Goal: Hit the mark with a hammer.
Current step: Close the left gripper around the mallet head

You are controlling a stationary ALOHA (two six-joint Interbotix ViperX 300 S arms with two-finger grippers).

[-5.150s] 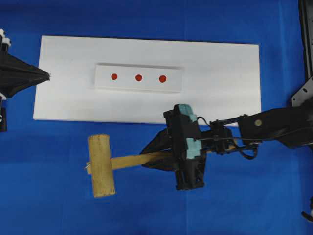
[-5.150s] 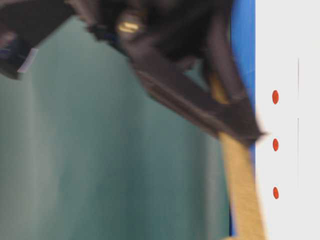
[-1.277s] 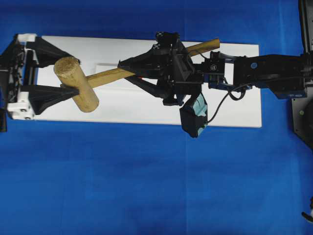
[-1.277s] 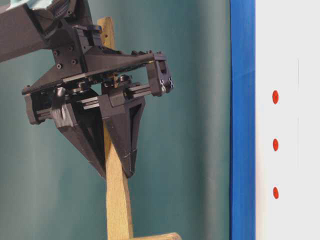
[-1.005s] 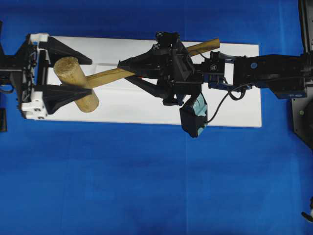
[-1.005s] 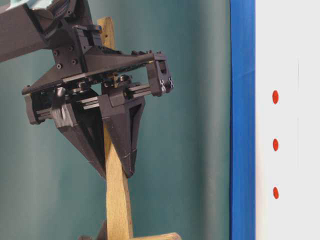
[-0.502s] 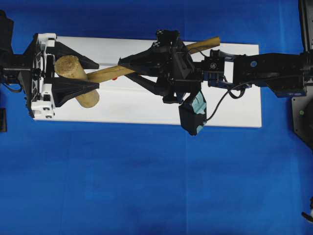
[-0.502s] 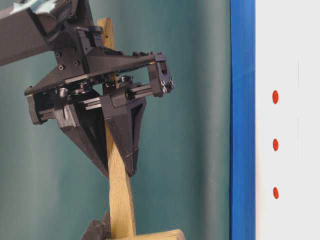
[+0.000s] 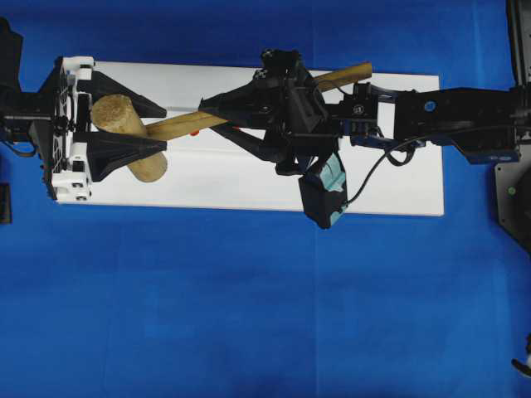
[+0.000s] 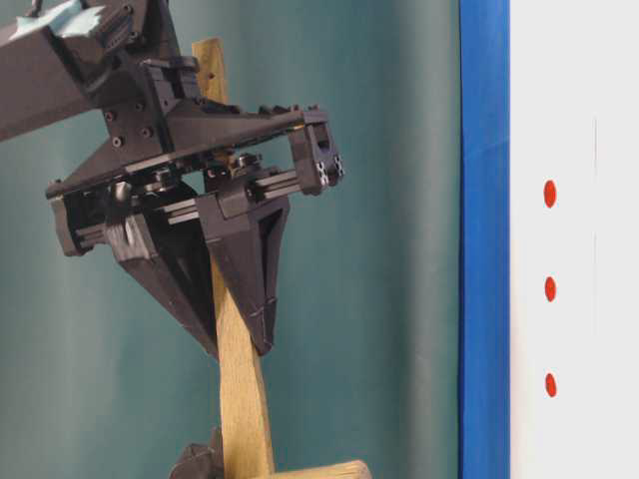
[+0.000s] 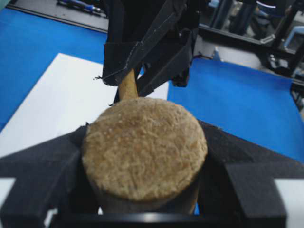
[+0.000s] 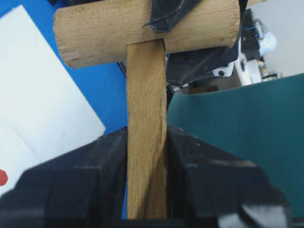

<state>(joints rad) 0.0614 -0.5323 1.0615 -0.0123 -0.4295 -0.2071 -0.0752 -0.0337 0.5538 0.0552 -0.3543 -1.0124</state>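
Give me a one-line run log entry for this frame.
left gripper: shut on mallet head | right gripper: on handle | mallet: above white board

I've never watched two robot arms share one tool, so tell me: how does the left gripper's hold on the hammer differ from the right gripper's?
The left gripper clasps the hammer by its thick round head, jaws spread wide; the right gripper pinches the flat handle, jaws nearly together. The left gripper reaches in from the left end of the white board, the right gripper from the right. Both have black fingers pressed against the wood.
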